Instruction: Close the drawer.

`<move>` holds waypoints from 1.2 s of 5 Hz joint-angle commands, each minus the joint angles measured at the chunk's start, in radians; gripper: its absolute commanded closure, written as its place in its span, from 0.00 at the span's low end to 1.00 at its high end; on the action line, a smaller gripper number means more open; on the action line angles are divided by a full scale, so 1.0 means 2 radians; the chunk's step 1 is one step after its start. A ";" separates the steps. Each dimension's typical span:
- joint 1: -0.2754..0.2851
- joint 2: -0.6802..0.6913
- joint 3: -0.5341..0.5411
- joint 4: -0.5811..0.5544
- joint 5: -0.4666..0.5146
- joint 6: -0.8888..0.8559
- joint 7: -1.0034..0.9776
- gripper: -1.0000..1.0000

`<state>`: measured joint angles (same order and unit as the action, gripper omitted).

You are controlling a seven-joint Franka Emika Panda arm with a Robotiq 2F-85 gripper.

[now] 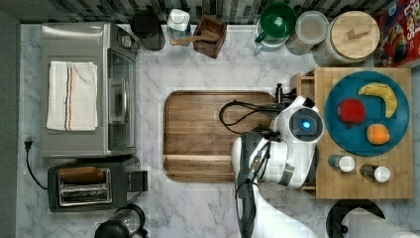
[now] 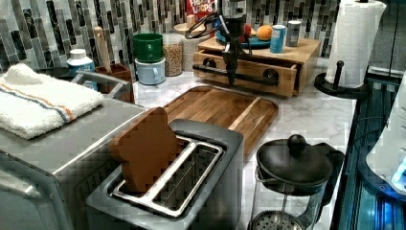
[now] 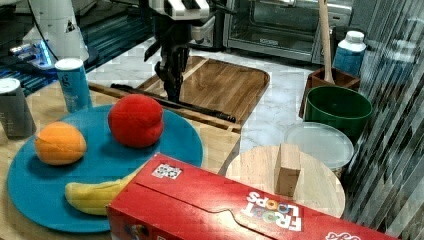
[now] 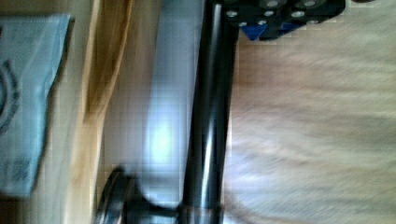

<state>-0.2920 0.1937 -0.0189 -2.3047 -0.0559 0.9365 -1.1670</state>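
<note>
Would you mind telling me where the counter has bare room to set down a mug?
The brown cutting board is bare. Marble lies free between it and the toaster oven. The back row near the green cup is crowded, as is the blue plate.

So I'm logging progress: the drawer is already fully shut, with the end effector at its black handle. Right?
Not shut. The left view shows the drawer pulled partly out from under the slab. The end effector is indeed at its black handle.
</note>
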 commanded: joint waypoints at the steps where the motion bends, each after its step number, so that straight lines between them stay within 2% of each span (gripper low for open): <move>1: -0.061 0.020 -0.055 0.090 -0.041 0.038 -0.091 1.00; 2: -0.063 0.024 -0.055 0.105 -0.037 0.017 -0.098 1.00; 3: -0.055 0.014 -0.054 0.088 -0.041 0.025 -0.074 1.00; 6: -0.055 0.014 -0.054 0.089 -0.041 0.025 -0.074 1.00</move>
<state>-0.3262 0.2253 -0.0555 -2.2559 -0.1014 0.9404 -1.2539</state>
